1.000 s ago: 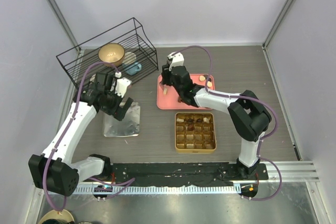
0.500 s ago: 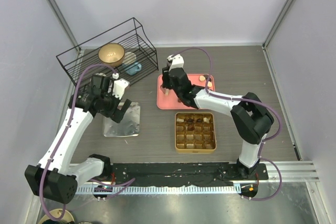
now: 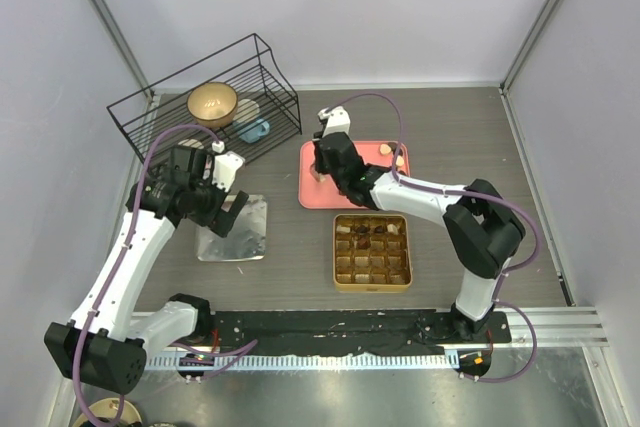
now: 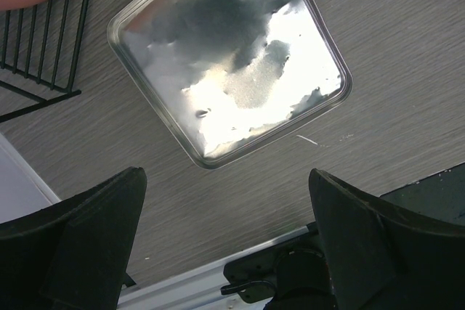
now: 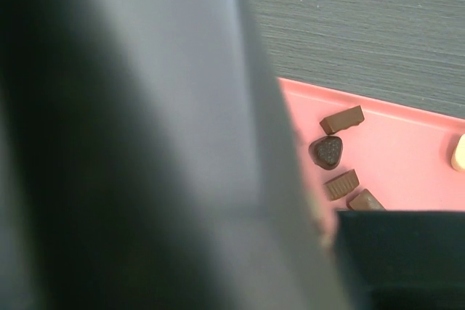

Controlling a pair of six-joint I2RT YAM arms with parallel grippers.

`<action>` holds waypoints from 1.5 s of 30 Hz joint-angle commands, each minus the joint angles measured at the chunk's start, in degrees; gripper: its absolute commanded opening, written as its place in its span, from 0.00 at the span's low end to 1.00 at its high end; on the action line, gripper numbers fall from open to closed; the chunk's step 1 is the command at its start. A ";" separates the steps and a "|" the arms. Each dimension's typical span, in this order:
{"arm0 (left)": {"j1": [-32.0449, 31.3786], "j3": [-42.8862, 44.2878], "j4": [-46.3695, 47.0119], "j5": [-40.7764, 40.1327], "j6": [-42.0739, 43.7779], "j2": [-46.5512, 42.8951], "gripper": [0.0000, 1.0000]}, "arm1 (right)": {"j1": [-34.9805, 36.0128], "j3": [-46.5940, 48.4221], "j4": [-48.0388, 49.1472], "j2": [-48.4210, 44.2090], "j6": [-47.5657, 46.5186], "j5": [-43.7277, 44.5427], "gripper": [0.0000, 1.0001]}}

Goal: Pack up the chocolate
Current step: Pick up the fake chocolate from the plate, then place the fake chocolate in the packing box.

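Resting on the pink tray (image 5: pixel 407 143) are small dark-brown chocolates (image 5: pixel 327 152); left fingers (image 4: pixel 80 237) spread wide, right fingers (image 5: pixel 145 143) unclear.

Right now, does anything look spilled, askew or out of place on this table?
Nothing stands out. The loose chocolate lies inside the pink tray, none spilled; the gold tin sits square and partly filled; the silver lid lies flat to its left.
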 commanded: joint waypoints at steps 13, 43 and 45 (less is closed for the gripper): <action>0.29 1.00 -1.44 -0.39 -0.08 -2.02 1.00 | 0.38 0.24 -3.18 -14.16 -4.67 1.18 0.19; 0.38 2.05 -1.70 2.33 -1.40 0.70 1.00 | 0.56 -12.94 -49.52 -52.95 12.64 -3.21 0.16; 0.38 1.70 -1.44 2.33 -1.49 0.62 1.00 | 0.65 -14.17 -48.73 -53.47 12.90 -4.09 0.16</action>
